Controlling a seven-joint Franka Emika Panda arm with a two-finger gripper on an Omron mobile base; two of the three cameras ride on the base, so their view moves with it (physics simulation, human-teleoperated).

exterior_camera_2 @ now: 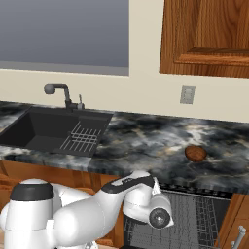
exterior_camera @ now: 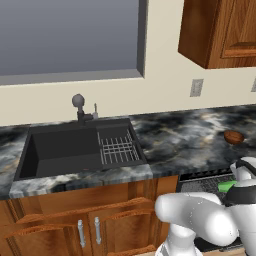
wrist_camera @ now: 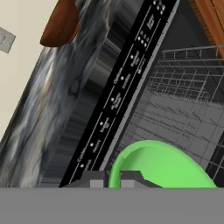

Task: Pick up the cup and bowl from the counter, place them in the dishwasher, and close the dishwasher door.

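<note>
below the dark marbled counter (exterior_camera_2: pixel 146 141) your gripper (wrist_camera: pixel 113 178) is clamped on the cup (wrist_camera: pixel 159 166), its mouth facing back toward the gripper, the dishwasher (wrist_camera: pixel 183 100) rack straight ahead. bowl (exterior_camera_2: pixel 196 153) waits on the stone above.

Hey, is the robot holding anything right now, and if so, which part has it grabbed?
Yes. The gripper is shut on the green cup, pinching it at the rim, over the open dishwasher.
</note>
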